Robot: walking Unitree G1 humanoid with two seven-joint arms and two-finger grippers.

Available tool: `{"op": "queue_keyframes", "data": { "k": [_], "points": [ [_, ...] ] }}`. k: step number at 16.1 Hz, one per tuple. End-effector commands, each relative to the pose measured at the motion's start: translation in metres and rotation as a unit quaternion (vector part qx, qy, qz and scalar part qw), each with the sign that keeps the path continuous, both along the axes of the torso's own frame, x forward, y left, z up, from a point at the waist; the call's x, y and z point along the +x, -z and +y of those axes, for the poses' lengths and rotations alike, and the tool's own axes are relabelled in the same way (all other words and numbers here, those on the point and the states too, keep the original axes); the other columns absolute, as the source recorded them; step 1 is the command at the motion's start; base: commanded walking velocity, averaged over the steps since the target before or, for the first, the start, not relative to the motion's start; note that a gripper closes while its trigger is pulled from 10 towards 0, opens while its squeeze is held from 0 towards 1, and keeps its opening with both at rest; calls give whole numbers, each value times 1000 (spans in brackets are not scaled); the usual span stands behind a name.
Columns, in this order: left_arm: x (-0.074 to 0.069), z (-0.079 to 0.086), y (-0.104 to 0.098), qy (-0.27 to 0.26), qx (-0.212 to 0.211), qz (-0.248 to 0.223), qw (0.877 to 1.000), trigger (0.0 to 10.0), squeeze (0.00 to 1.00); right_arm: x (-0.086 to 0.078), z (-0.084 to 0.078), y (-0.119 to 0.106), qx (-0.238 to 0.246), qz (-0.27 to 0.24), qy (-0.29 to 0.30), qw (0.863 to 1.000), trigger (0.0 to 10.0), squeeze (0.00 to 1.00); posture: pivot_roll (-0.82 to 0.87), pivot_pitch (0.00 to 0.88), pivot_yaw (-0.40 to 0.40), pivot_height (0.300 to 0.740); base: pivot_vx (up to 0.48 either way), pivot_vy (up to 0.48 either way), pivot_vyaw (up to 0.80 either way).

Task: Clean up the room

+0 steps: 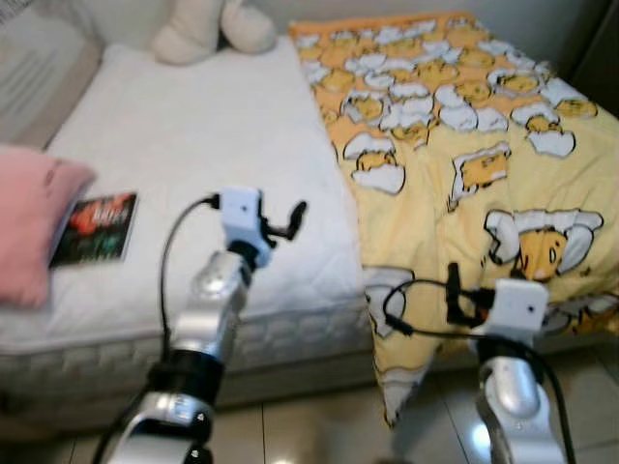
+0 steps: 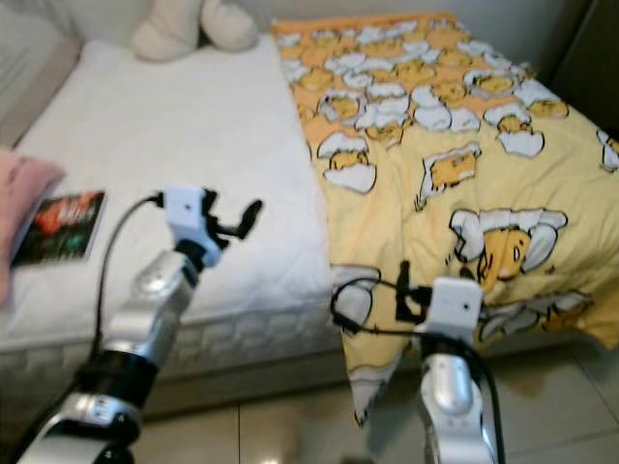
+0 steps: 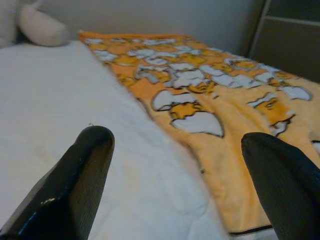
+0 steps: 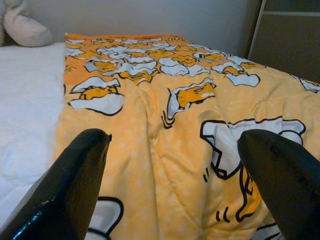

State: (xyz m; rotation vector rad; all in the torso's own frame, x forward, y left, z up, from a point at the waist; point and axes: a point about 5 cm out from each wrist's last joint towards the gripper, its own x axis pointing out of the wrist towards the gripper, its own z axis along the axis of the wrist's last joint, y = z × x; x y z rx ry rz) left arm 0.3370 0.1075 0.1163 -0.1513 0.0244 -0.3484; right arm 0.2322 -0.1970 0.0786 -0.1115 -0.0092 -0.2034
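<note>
1. The book [image 1: 95, 228] lies on the left of the bed [image 1: 213, 145], by the pink pillow [image 1: 29, 227]. A bump could knock it off.
2. The left gripper [image 1: 290, 220] is open over the mattress and may snag the sheet.
3. The right gripper [image 1: 453, 290] is open near the yellow blanket [image 1: 464, 145]. Grabbing just the edge could let it slip down.

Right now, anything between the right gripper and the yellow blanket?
Nothing visible. The right gripper is open and points straight at the blanket, which hangs over the edge of the bed just ahead of it. The book and pink pillow lie far off on the left side.
</note>
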Motion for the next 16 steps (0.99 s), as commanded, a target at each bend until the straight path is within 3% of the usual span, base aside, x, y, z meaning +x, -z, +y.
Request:
{"op": "queue_keyframes", "data": {
  "k": [1,3,4,5,7,9,10,12,16],
  "points": [
    [-5,19,14,-33,-1,28,999,10000,0,2,-2,-9,-2,-2,-9,1000,10000,0,-64,8,43,739,0,0,0],
    [-23,51,34,-71,82,28,994,10000,0,1,-4,-13,-21,14,-32,999,10000,0,-57,2,16,739,0,0,0],
    [-32,64,39,-77,141,9,987,10000,0,0,-10,-13,-25,19,-34,999,10000,0,-49,0,3,739,0,0,0],
    [-39,71,41,-87,167,-10,982,10000,0,-2,-16,-12,-25,22,-29,999,10000,0,-37,0,-12,739,0,0,0],
    [-44,86,46,-173,91,27,980,10000,0,-7,-26,-12,-24,14,-18,999,10000,0,-23,0,-28,739,0,0,0],
    [-47,87,44,-200,60,29,977,10000,0,-6,-27,-14,-29,8,-17,999,10000,0,-19,0,-35,739,0,0,0],
    [-48,82,38,-198,64,3,978,10000,0,3,-25,-14,-24,-1,-20,1000,10000,0,0,0,-46,739,0,0,0],
    [-43,78,34,-174,66,-7,983,10000,0,5,-21,-15,-2,-18,-21,1000,10000,0,6,0,-42,739,0,0,0],
    [-38,67,26,-156,-3,5,988,10000,0,-3,-13,-4,97,-19,-13,995,10000,0,10,0,-42,739,0,0,0]
  ]
}}
